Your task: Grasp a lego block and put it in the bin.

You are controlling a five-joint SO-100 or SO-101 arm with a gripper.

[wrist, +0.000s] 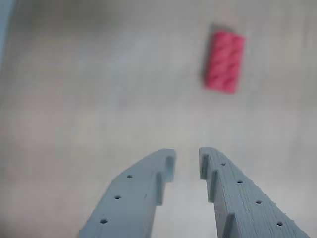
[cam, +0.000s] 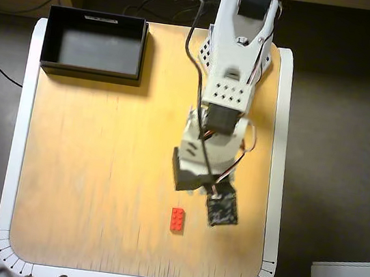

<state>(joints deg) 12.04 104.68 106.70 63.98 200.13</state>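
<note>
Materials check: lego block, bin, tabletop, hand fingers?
Lego block: red moulded plastic by the look, round studs on top. Bin: thin black walls, matte; plastic or card, can't tell. Tabletop: light wood-grain surface, possibly laminate, with a white rim. Hand fingers: grey, fine layered ridges in the wrist view, likely 3D-printed plastic.
</note>
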